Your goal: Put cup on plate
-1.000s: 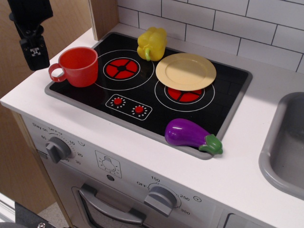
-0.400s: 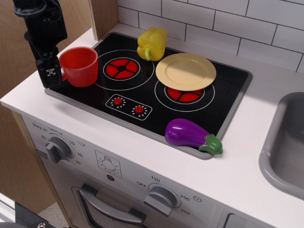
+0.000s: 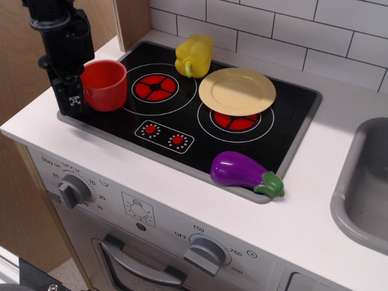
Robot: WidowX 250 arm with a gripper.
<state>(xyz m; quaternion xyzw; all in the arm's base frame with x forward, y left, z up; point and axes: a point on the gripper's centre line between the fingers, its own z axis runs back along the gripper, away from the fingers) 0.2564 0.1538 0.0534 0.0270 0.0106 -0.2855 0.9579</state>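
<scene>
The red-orange cup stands upright on the left front part of the black stovetop. My black gripper is down at the cup's left side, right against it, and covers the handle. Its fingers are seen side-on, so I cannot tell whether they are open or shut on the handle. The pale yellow plate lies flat over the back of the right burner, well to the right of the cup, with nothing on it.
A yellow pepper stands at the back between cup and plate. A purple eggplant lies at the stove's front right edge. A grey sink is at the far right. A wooden post and tiled wall stand behind.
My gripper came down and to the right from above the counter's left edge to the cup's handle. The cup has shifted slightly right.
</scene>
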